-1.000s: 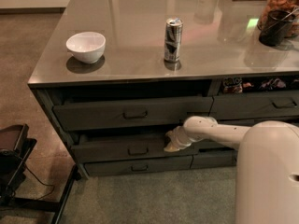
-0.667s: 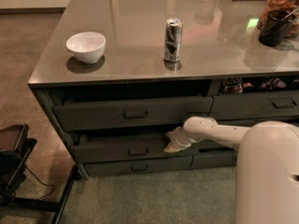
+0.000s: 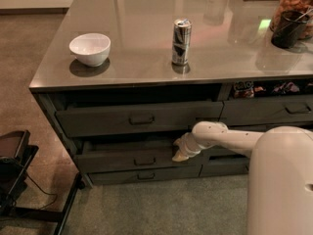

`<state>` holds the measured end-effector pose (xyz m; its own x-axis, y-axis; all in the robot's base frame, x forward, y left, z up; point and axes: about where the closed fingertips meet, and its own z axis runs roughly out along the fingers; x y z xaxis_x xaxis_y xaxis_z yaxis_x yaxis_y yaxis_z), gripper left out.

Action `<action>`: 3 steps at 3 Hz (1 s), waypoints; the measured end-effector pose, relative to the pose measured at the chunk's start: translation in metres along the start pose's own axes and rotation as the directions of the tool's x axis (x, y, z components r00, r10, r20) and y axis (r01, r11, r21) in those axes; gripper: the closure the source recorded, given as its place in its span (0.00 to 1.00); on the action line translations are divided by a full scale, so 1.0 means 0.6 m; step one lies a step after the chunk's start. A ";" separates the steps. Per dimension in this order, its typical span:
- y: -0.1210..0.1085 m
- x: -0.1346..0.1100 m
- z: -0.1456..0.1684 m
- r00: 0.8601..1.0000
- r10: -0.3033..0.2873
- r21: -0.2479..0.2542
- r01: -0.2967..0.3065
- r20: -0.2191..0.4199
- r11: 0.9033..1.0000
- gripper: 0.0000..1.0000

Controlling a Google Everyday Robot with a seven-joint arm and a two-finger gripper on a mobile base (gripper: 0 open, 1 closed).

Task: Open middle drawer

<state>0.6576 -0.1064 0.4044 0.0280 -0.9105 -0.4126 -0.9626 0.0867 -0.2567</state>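
The middle drawer (image 3: 117, 160) is a wide dark grey-brown front in the left stack, with a small loop handle (image 3: 145, 161) at its centre. It stands slightly out from the cabinet, with a dark gap above its top edge. My gripper (image 3: 179, 152) is at the end of the white arm (image 3: 230, 137). It sits at the drawer's upper right edge, to the right of the handle and not on it.
A taller drawer (image 3: 139, 119) lies above and a slim drawer (image 3: 144, 176) below. More drawers (image 3: 274, 110) are on the right. On the countertop stand a white bowl (image 3: 90, 48), a can (image 3: 181, 41) and a dark cup (image 3: 288, 29). A black stand (image 3: 14, 180) is on the floor at the left.
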 end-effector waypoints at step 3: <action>0.084 0.006 -0.013 0.999 0.046 -0.122 -0.047 -0.006 0.991 0.12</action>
<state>0.6071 -0.1085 0.3970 -0.0185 -0.9080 -0.4185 -0.9886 0.0793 -0.1283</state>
